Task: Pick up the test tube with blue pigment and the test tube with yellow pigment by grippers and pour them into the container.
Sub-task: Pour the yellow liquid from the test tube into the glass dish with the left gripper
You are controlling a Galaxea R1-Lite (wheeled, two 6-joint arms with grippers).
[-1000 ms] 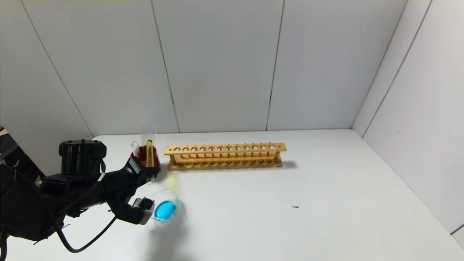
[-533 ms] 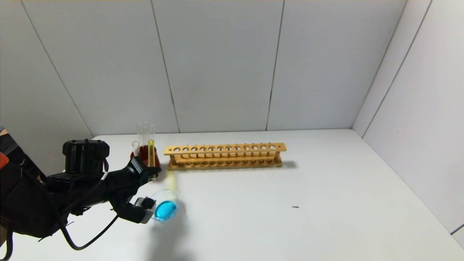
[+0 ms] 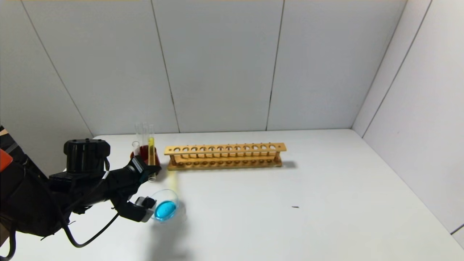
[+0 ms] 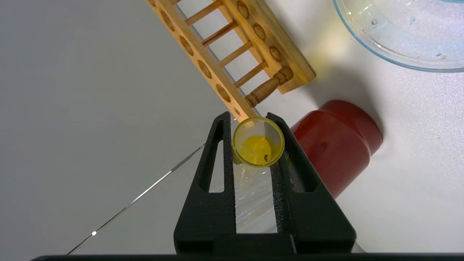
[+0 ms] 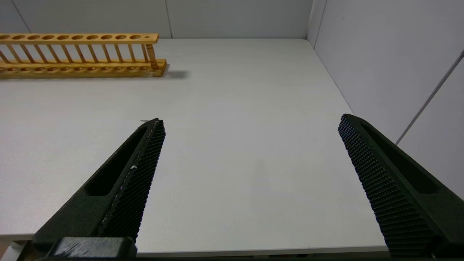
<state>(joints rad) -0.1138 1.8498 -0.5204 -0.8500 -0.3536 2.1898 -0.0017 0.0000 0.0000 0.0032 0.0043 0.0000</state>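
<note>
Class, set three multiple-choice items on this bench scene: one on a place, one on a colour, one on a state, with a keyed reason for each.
1. Where is the container?
A. in front of the red cup
B. inside the wooden rack
C. at the table's right edge

2. What colour is the liquid in it?
A. yellow
B. blue
C. red

3. The left end effector is
A. open, empty
B. shut on the test tube with yellow pigment
C. resting in the dish

Key: A, the dish sits nearer than the cup; B, a blue pool shows; B, both fingers pinch the tube.
</note>
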